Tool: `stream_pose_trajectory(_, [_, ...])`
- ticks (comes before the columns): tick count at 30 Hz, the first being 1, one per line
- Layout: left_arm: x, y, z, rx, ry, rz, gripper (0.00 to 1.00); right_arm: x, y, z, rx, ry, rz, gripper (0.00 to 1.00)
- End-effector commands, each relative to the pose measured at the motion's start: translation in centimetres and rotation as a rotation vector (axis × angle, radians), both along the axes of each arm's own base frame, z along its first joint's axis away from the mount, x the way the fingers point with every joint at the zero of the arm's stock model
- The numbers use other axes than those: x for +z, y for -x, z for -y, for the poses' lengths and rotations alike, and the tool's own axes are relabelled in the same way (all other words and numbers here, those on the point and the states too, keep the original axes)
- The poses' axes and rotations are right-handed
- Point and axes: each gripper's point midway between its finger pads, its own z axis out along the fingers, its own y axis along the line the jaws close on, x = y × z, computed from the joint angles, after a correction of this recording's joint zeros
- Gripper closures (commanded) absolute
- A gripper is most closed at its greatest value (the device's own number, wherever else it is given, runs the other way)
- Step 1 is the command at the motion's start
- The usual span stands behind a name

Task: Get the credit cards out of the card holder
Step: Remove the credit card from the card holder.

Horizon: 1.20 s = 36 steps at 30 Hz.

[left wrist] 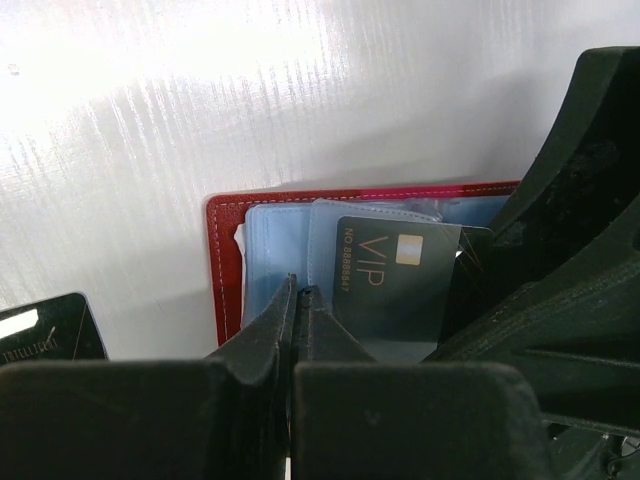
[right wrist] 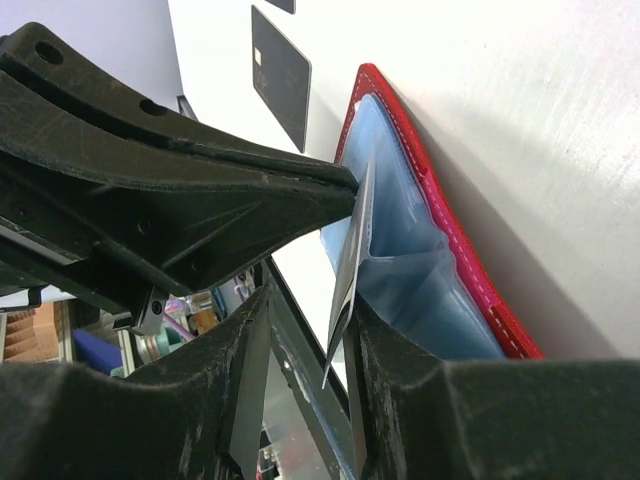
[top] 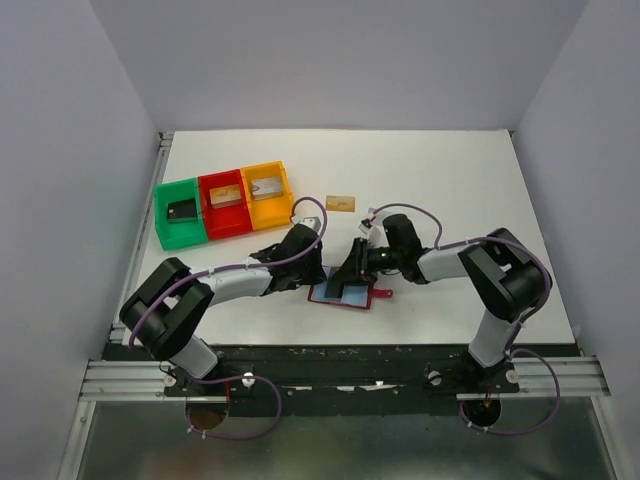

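The card holder (top: 345,295) lies open on the table, maroon rim with light blue pockets (left wrist: 275,250). A black VIP credit card (left wrist: 395,280) sticks partly out of a pocket. My left gripper (left wrist: 297,292) is shut, its tips resting on the blue pocket beside that card. My right gripper (right wrist: 310,300) is open around the card's free edge (right wrist: 350,260); the card leans against one finger (right wrist: 385,350) and a gap shows to the other. Both grippers meet over the holder (top: 340,270). A gold card (top: 341,203) lies on the table behind them. Another black card (left wrist: 45,325) lies beside the holder.
Green (top: 165,215), red (top: 226,222) and yellow (top: 270,214) trays stand in a row at the back left, each with a card in it. The holder sits close to the table's near edge, between the two arms. The left gripper's body (right wrist: 180,190) crowds the right wrist view.
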Motion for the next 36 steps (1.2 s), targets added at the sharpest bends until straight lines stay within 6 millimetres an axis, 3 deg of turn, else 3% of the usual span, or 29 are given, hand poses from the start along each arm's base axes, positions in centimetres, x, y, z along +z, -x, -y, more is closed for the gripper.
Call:
stream_pose_trajectory(1, [-0.3, 0.2, -0.9, 0.032, -0.022, -0.008, 1.0, 0.7, -0.1, 0.4, -0.006, -0.001, 0.027, 0.59])
stream_pose_trajectory(36, [-1.3, 0.4, -1.6, 0.061, -0.033, -0.042, 1.0, 0.1, 0.1, 3.1, -0.058, 0.023, 0.029, 0.68])
